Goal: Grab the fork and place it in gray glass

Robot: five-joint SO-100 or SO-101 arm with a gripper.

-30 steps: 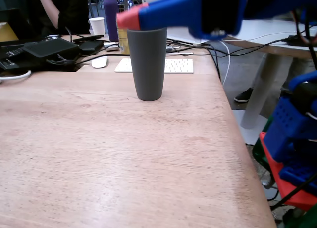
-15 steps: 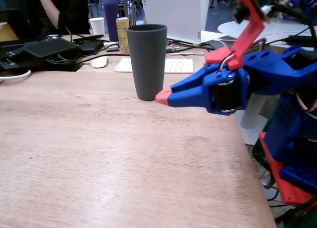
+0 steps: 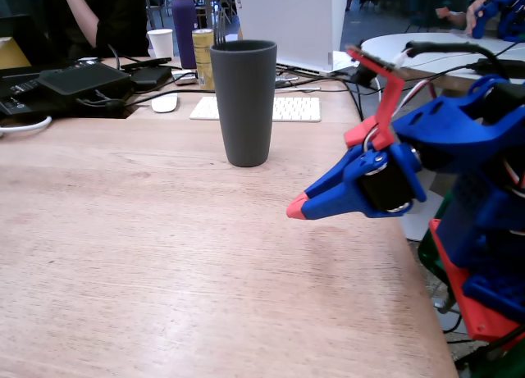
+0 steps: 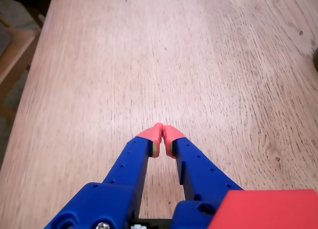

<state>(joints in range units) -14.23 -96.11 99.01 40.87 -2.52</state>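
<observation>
Wrist view shows the claw [image 4: 162, 131] closed, red tips touching, holding nothing above bare tabletop [image 4: 149, 65]. In the fixed view the fork [image 3: 220, 27] stands inside the gray glass [image 3: 244, 103] (only its tines show above the rim), well apart from the claw

Light wood table [image 3: 164, 255] is mostly bare, gray glass [image 3: 244, 102] standing toward the far edge, keyboard [image 3: 287, 109] and mouse [image 3: 164, 102] behind it.
</observation>
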